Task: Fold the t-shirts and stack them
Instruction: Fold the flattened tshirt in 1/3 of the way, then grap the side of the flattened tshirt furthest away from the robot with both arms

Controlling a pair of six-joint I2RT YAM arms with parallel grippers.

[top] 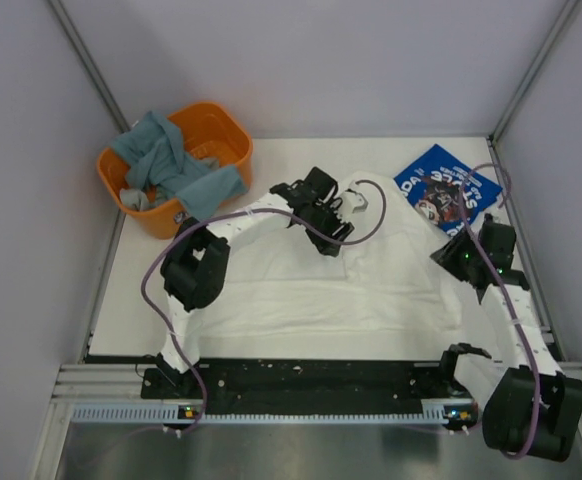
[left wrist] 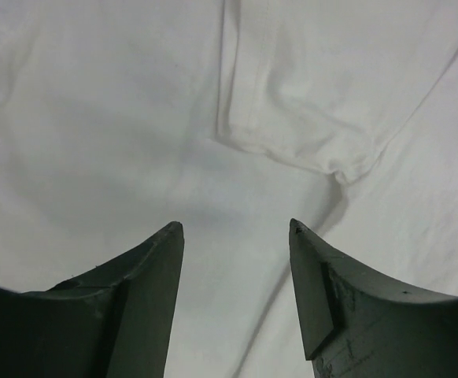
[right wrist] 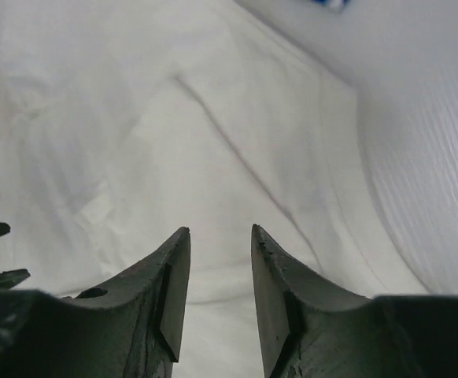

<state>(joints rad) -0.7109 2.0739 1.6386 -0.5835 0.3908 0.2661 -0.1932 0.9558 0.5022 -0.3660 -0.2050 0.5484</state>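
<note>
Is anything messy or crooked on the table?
Yes. Blue-grey cloths spill over the near rim of the orange basket at the far left. The blue magazine in the far right corner lies at a slant. The white t-shirt is rumpled.

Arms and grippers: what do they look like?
The left arm and right arm have white links and bulky black joints, each trailed by a looping purple cable. A green light glows on the right wrist. Fingers are dark grey tapering wedges.
</note>
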